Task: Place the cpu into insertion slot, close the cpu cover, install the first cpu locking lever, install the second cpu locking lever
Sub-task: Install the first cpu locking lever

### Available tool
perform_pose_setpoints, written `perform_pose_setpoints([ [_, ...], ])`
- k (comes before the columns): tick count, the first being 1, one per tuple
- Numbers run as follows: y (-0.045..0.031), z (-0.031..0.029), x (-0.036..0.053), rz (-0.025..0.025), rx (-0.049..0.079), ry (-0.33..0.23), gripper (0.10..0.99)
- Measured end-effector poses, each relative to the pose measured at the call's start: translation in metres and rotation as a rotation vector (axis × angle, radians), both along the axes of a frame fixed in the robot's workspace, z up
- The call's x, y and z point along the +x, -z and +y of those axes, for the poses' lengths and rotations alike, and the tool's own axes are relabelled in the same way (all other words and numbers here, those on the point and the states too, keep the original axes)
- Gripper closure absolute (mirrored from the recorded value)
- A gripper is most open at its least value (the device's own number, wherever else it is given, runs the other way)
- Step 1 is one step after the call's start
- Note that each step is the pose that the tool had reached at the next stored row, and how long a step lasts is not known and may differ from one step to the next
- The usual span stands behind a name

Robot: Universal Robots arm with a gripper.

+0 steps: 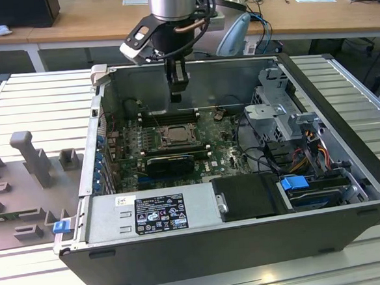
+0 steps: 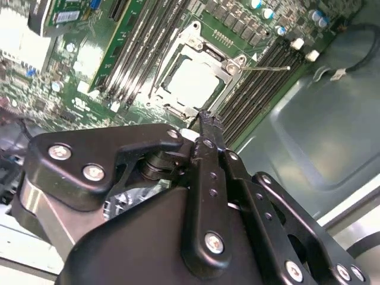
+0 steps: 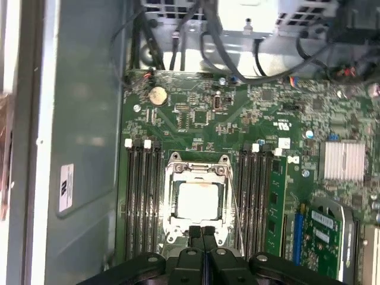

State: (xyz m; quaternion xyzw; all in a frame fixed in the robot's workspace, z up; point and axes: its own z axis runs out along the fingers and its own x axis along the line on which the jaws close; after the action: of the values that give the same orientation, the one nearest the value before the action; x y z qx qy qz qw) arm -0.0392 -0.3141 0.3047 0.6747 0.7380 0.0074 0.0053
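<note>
We note silver arm [image 1: 173, 0] upright, black metal gripper [image 1: 177, 94] pointing down into open dark case [image 1: 217, 245], fingers [image 3: 194, 233] pressed together. Just below tips: pale silvery square cpu [image 3: 198, 200], flat, framed by thin grey metal cpu cover [image 3: 196, 168].

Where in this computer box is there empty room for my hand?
The bare metal panel beside the motherboard is free. So is the ribbed table at the exterior view's right. It is crowded around the cpu, near the claw, and among the cables.
</note>
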Motion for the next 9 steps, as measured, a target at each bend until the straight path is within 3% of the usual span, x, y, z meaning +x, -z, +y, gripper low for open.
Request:
perform_pose_setpoints([
  [5, 0.0021, -0.0002, -0.0007, -0.0001, 0.000, -0.093, 0.980],
  [9, 0.0054, -0.0002, -0.0021, 0.0000, 0.000, -0.222, 0.980],
])
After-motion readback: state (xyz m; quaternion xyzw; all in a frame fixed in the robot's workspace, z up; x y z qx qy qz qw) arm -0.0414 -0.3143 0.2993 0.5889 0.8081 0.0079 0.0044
